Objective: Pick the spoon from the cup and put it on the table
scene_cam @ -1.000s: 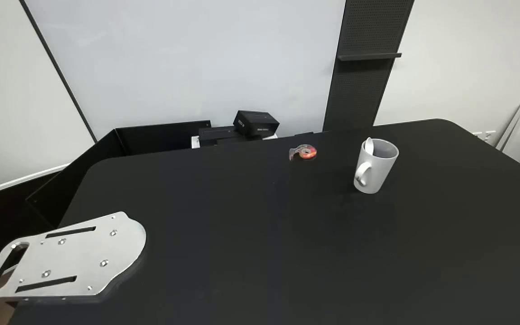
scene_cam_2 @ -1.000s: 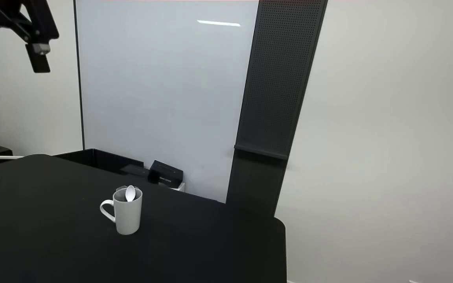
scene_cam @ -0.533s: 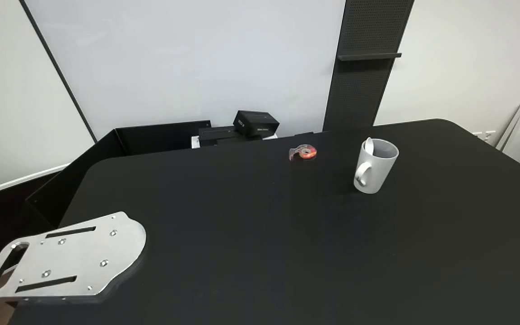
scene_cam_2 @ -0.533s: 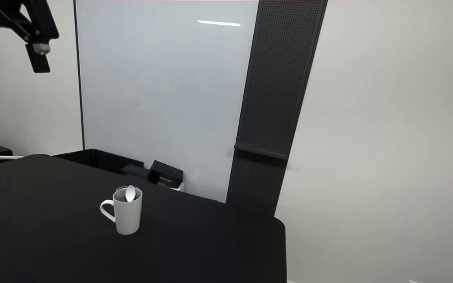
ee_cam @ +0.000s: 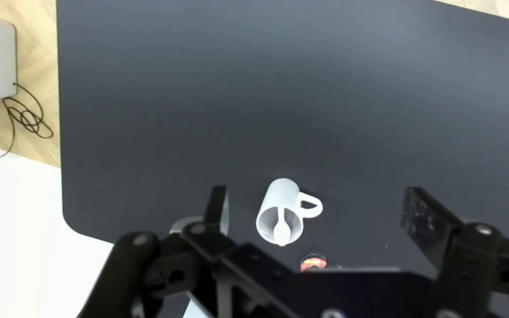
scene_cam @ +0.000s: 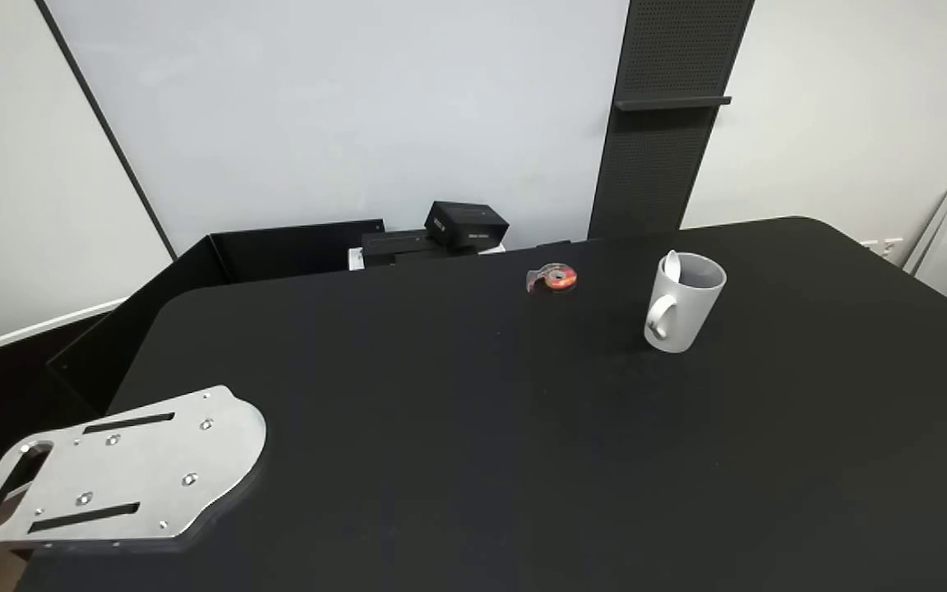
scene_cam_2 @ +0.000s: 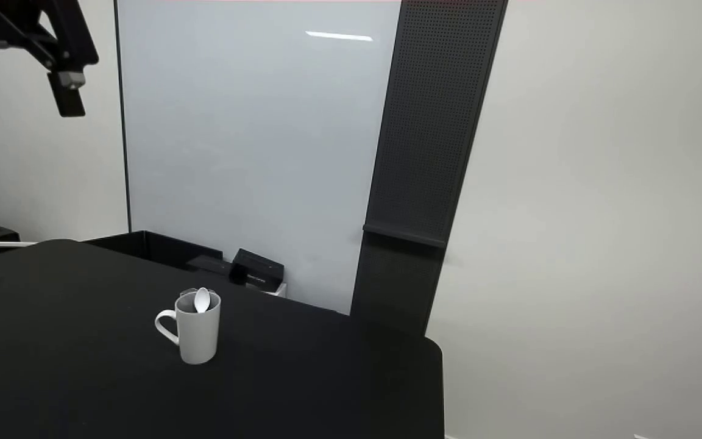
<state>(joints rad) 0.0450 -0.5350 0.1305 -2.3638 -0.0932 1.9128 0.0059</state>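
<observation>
The white cup (scene_cam: 687,316) stands upright on the black table (scene_cam: 441,427); it also shows in an exterior view (scene_cam_2: 198,338) and in the wrist view (ee_cam: 282,193). The white spoon (scene_cam: 672,266) stands inside the cup with its bowl up at the rim, as an exterior view (scene_cam_2: 202,300) and the wrist view (ee_cam: 282,232) also show. The lower end of its handle is hidden in the cup. My gripper (scene_cam_2: 25,107) is open and empty, high above the table. In the wrist view, the cup lies between the wide-apart fingertips (ee_cam: 323,210), nearer the left one, well below them.
A red-orange tape dispenser (scene_cam: 557,278) lies on the table near the cup, partly hidden by the gripper in the wrist view (ee_cam: 313,262). A grey metal plate (scene_cam: 145,460) lies at the table's left edge. Black boxes (scene_cam: 467,224) stand behind the far edge.
In an exterior view, my gripper has moved slightly right in the last half second. It stays open. The cup and spoon have not moved.
</observation>
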